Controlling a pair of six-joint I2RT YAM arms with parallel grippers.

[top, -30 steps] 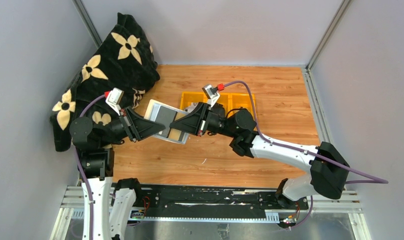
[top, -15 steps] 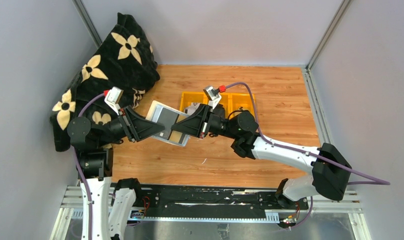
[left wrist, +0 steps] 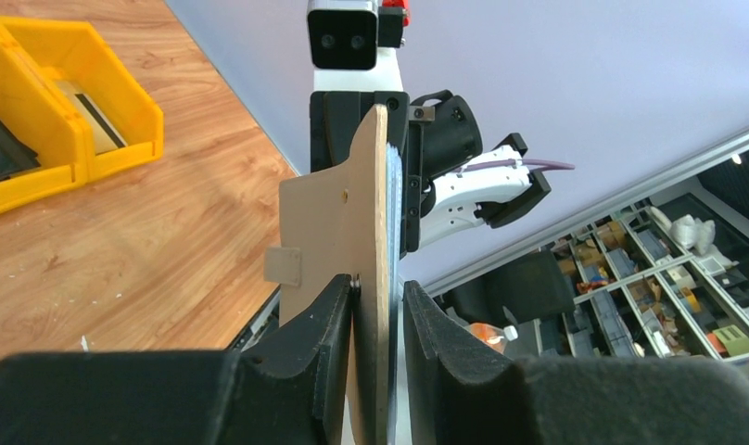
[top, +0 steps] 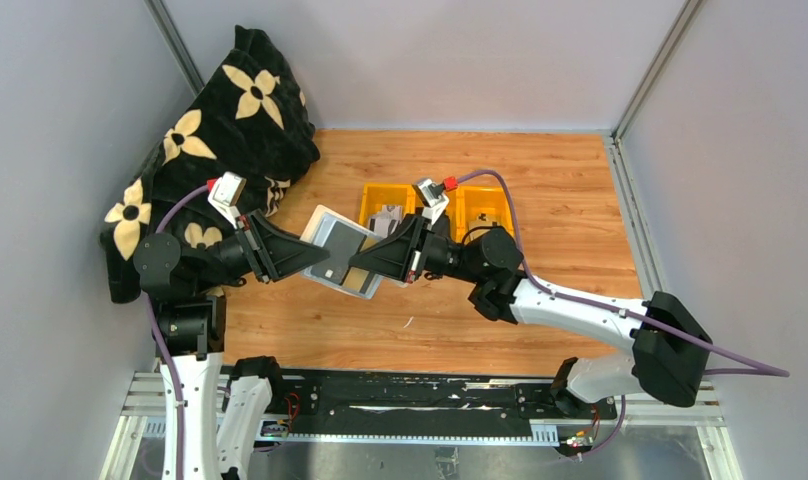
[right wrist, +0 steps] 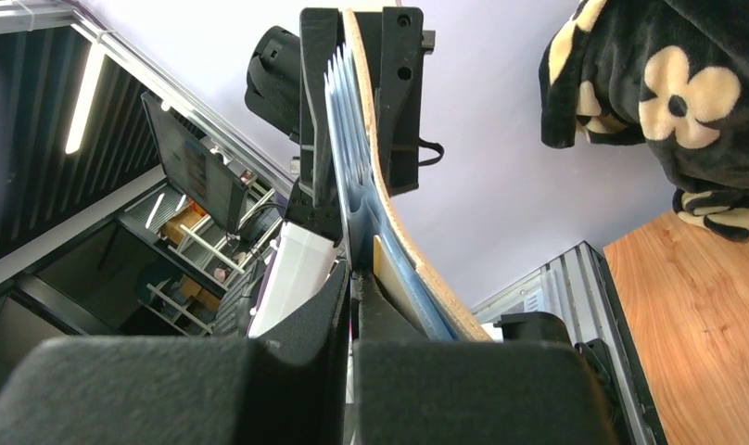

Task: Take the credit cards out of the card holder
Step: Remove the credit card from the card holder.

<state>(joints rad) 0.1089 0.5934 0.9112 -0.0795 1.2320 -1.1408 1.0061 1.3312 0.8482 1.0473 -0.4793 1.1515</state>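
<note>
- Beige outside and pale blue-grey inside, the card holder is hanging open in the air between the two arms, above the table and just in front of the yellow bins.
- The left gripper is closing on the beige flap edge-on. One finger is pressing the outer face, while a sliver of gap is showing at the other, so the hold looks light.
- The right gripper is pinching with its fingers almost together on a thin leaf at the holder's inner edge. Whether that leaf is a card or a pocket wall, I cannot tell.
- Over the last second the right arm is easing slightly away from the left arm and toward the near edge, and the holder is tilting and drifting a little with it. The bins its wrist was covering are now showing, and the left arm is hardly moving.
- No card is showing clear of the pockets yet. My reading is that the pull is dragging the whole holder along rather than sliding a card free, so the step is not yet paying off.
- One of the credit cards — a pale piece with a dark stripe — seems to be lying in a bin already, which suggests the job is partly done.
</note>
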